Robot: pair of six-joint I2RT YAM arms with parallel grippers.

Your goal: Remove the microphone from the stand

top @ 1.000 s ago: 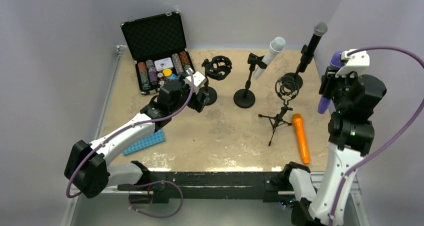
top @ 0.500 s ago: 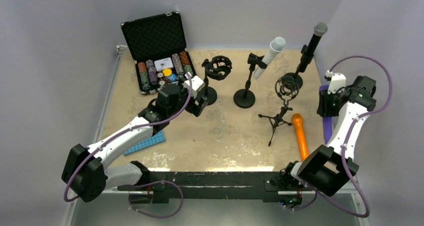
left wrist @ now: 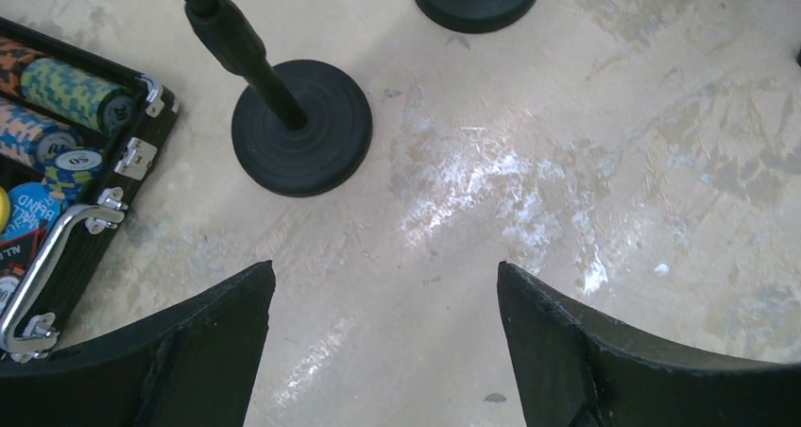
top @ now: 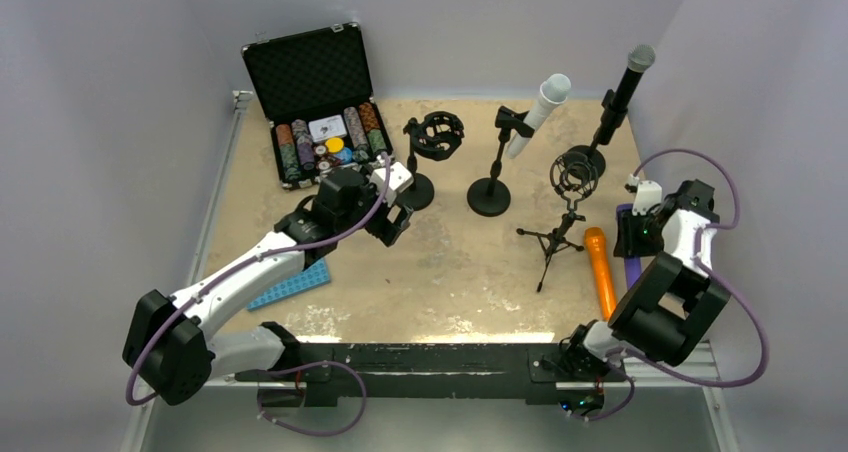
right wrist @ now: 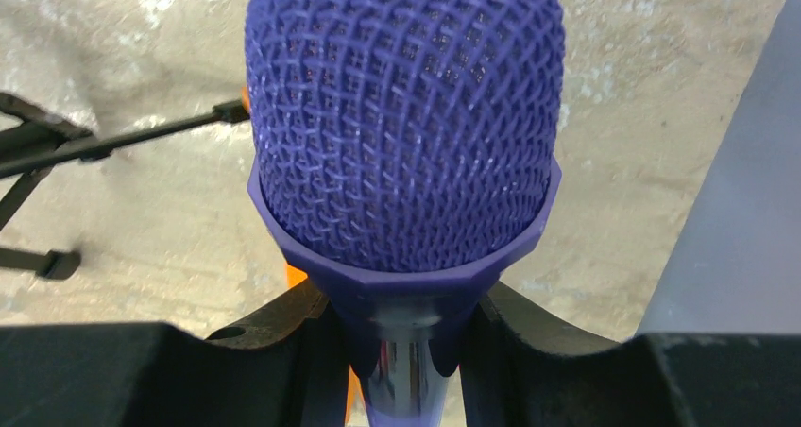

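We see the right hand (right wrist: 404, 347) pinching the purple microphone (right wrist: 404, 115). The left hand (left wrist: 383, 333) hangs spread over the counter (left wrist: 586, 144).

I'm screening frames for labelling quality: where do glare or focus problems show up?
Left wrist view: white glare patch on the beige tabletop, otherwise sharp. Right wrist view: the purple mesh-headed microphone fills the frame, its mesh crisp, its shiny neck reflecting light. Top external view: evenly lit, hardly any shadows.
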